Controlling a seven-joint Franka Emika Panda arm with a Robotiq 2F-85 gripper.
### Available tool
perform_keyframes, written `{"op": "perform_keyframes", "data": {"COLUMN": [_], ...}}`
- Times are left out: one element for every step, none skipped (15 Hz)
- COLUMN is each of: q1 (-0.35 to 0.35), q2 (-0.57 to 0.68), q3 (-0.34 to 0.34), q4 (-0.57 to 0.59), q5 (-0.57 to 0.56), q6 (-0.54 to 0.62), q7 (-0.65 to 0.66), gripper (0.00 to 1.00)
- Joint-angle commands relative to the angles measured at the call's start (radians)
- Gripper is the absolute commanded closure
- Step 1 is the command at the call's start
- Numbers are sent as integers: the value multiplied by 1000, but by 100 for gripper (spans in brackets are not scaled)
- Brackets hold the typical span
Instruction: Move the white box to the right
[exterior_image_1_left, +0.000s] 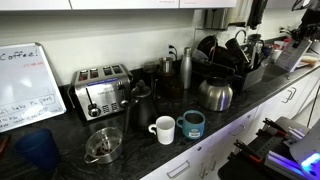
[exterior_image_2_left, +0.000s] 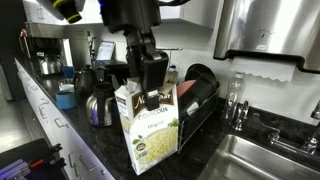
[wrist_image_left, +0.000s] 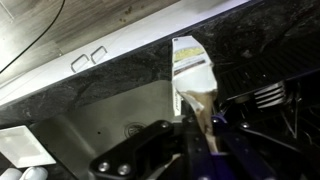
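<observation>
The white box (exterior_image_2_left: 150, 128) is a tall gable-top carton with a bold couscous label. It is held at the counter's front edge between the dish rack and the sink. In an exterior view it shows small at the far right end of the counter (exterior_image_1_left: 289, 52). My gripper (exterior_image_2_left: 151, 88) comes down from above and its fingers are shut on the carton's top ridge. In the wrist view the carton (wrist_image_left: 189, 62) runs out from between the fingers (wrist_image_left: 192, 122). I cannot tell whether its base rests on the counter.
A black dish rack (exterior_image_2_left: 200, 100) stands right behind the box. A steel sink (exterior_image_2_left: 262, 160) with a faucet (exterior_image_2_left: 238, 108) lies beside it. Along the counter are a steel kettle (exterior_image_1_left: 215, 95), toaster (exterior_image_1_left: 100, 92), white mug (exterior_image_1_left: 163, 129), teal mug (exterior_image_1_left: 192, 124) and whiteboard (exterior_image_1_left: 25, 85).
</observation>
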Motion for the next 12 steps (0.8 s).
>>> {"op": "perform_keyframes", "data": {"q1": [28, 36, 36, 27, 13, 0, -15, -25, -31, -36, -40, -49], "q2": [-3, 6, 20, 34, 50, 64, 78, 89, 99, 108, 114, 109], "q3": [42, 58, 82, 104, 121, 133, 142, 148, 149, 149, 143, 137], "q4": [-74, -94, -116, -130, -139, -142, -144, -146, -147, -149, -151, -153], "q5": [16, 11, -5, -30, -58, -82, -105, -118, -121, -116, -103, -97], "q6": [106, 136, 168, 194, 220, 238, 256, 270, 280, 289, 295, 290], "q7": [-5, 5, 27, 54, 82, 109, 134, 152, 164, 176, 185, 191], "gripper": [99, 99, 99, 99, 99, 99, 99, 99, 99, 99, 99, 99]}}
